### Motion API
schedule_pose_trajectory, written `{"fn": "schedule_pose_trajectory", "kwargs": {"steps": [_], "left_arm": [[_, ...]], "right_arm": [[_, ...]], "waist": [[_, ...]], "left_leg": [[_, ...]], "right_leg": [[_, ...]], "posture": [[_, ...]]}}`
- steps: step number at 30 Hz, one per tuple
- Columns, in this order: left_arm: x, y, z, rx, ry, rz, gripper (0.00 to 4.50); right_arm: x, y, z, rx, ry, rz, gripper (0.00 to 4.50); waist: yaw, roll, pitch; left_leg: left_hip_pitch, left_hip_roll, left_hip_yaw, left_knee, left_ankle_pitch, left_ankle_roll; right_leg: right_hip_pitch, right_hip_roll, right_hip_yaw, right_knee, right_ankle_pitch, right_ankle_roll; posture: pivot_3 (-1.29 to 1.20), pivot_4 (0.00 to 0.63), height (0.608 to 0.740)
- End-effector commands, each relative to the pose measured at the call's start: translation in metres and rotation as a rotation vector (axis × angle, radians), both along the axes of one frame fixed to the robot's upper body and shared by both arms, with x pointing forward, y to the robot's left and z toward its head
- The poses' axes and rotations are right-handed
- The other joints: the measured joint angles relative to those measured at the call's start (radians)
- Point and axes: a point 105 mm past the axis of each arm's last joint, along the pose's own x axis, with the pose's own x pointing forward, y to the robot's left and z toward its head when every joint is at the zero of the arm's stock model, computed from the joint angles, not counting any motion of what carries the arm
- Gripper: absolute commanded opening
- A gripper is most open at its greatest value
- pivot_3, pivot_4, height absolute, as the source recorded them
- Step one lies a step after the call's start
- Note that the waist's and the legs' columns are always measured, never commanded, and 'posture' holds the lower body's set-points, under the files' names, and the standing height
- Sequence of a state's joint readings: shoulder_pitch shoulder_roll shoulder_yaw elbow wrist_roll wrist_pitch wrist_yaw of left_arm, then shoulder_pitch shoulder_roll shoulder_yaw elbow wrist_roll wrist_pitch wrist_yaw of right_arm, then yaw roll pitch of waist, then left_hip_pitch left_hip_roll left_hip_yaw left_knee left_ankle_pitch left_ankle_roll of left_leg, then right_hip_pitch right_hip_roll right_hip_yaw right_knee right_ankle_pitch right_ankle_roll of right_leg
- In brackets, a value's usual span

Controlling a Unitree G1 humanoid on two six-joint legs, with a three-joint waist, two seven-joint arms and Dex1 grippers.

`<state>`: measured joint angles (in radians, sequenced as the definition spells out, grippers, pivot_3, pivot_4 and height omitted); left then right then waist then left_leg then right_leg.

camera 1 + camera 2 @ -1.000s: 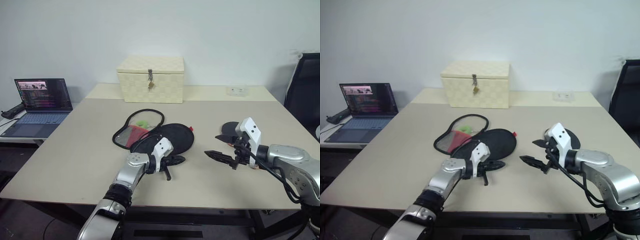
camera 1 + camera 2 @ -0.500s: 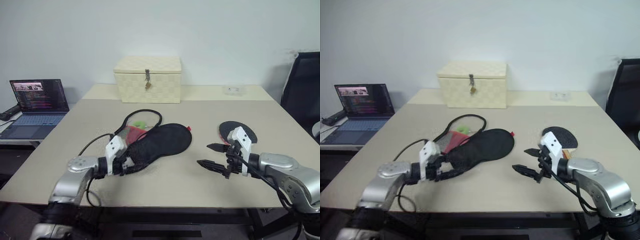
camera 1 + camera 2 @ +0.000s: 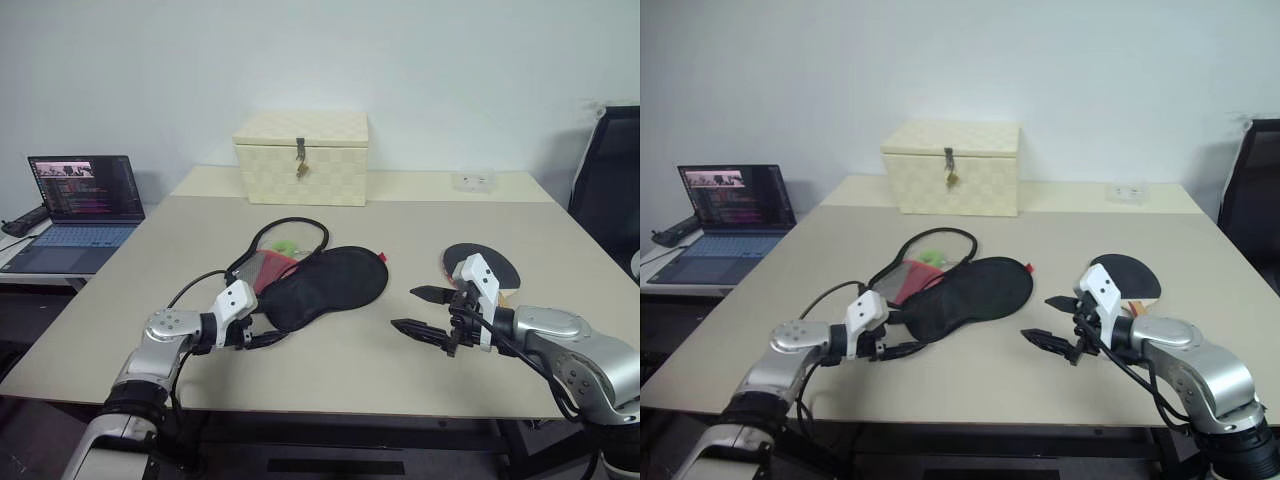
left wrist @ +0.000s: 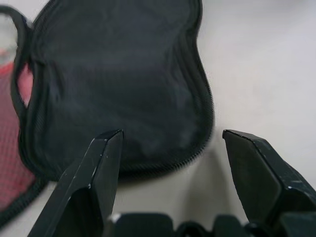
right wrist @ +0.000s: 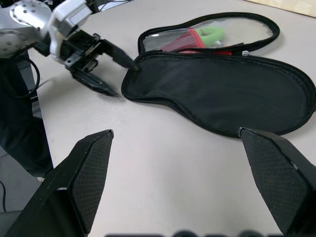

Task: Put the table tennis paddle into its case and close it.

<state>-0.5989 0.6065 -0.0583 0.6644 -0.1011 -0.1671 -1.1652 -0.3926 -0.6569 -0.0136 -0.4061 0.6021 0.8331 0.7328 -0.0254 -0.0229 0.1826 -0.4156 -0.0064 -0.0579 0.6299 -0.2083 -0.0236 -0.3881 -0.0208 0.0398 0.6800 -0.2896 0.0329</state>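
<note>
On the beige table (image 3: pixel 400 225), against a plain pale wall, the case (image 3: pixel 320 282) lies unzipped near the middle: its black fabric half is spread flat toward the near side, and its other half, with red and mesh showing inside a black zip rim, lies just beyond it on the far left. The table tennis paddle (image 3: pixel 487 266) rests flat on the right part of the table, black face up, well apart from the case, with bare tabletop between them.

The left claw (image 3: pixel 262 338) sits low at the narrow near-left end of the case, its fingers spread with nothing between them; in the left wrist view the case's zip edge lies just ahead of the two fingertips. The right claw (image 3: pixel 421 311) hangs above the table just on the near side of the paddle, jaws wide apart and holding nothing.

A cream woven box (image 3: pixel 301 157) with a metal latch stands at the far edge, and a small white object (image 3: pixel 474 181) lies far right of it. A laptop (image 3: pixel 78 205) with its lit screen sits on a lower surface off the table's left edge, and a black chair (image 3: pixel 607 175) stands off the right edge. The near strip of tabletop along the front edge is bare.
</note>
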Motion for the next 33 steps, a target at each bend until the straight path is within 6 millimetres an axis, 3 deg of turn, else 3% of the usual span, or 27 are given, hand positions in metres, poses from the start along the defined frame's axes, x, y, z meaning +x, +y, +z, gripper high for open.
{"fn": "schedule_pose_trajectory", "kwargs": {"steps": [1,5,8,16,20,25,30,33], "left_arm": [[0.002,-0.004,0.001,0.018,-0.018,-0.033,3.49],[0.001,-0.004,-0.014,0.051,0.038,-0.047,3.49],[0.0,-0.004,-0.016,0.04,0.056,-0.051,2.89],[-0.004,-0.003,-0.016,0.024,0.072,-0.062,0.03],[0.001,-0.006,-0.008,-0.012,0.05,-0.037,0.01],[0.003,-0.028,0.001,-0.066,0.03,-0.047,0.01],[0.001,-0.084,0.007,-0.175,0.034,-0.107,0.01],[0.003,-0.104,0.009,-0.208,0.036,-0.11,0.01]], "right_arm": [[-0.002,0.0,0.009,-0.002,-0.047,0.006,4.5],[-0.002,0.0,0.01,-0.002,-0.052,0.002,4.5],[-0.002,0.0,0.011,-0.001,-0.053,-0.003,4.5],[-0.001,-0.001,0.012,-0.001,-0.059,-0.014,4.5],[0.001,-0.003,0.014,-0.002,-0.064,-0.02,4.5],[0.002,-0.005,0.015,-0.006,-0.068,-0.027,4.5],[0.004,-0.007,0.015,-0.012,-0.072,-0.034,4.5],[0.004,-0.008,0.015,-0.014,-0.073,-0.036,4.5]], "waist": [[-0.002,0.0,0.0],[-0.003,0.0,0.0],[-0.003,0.0,-0.001],[-0.004,0.0,-0.001],[-0.005,0.0,-0.001],[-0.003,0.0,-0.001],[0.004,0.0,-0.001],[0.0,0.0,0.0]], "left_leg": [[0.0,0.0,0.0,0.0,0.0,0.0],[0.001,0.0,0.0,0.0,0.0,0.0],[0.001,0.0,0.0,0.0,0.0,0.0],[0.002,0.0,0.0,0.001,0.0,0.0],[0.002,0.0,0.0,0.0,0.0,0.0],[0.001,0.0,0.0,0.001,0.0,0.0],[-0.001,-0.001,-0.002,0.001,0.0,0.0],[-0.001,-0.001,-0.002,0.001,0.0,0.0]], "right_leg": [[0.0,0.0,0.0,0.0,0.0,0.0],[0.0,0.0,0.0,0.001,0.0,0.0],[0.001,0.0,0.0,0.001,0.0,0.0],[0.001,0.001,0.0,0.002,0.0,0.0],[0.001,0.001,0.0,0.001,0.0,0.0],[0.001,0.0,0.0,0.002,0.0,0.0],[0.001,0.0,-0.001,0.001,0.0,0.0],[0.001,0.0,-0.001,0.001,0.0,0.0]], "posture": [[0.0,0.15,0.74],[0.0,0.15,0.74],[0.0,0.15,0.74],[0.0,0.15,0.74],[0.0,0.15,0.74],[0.0,0.15,0.74],[0.0,0.15,0.74],[0.0,0.15,0.74]]}}
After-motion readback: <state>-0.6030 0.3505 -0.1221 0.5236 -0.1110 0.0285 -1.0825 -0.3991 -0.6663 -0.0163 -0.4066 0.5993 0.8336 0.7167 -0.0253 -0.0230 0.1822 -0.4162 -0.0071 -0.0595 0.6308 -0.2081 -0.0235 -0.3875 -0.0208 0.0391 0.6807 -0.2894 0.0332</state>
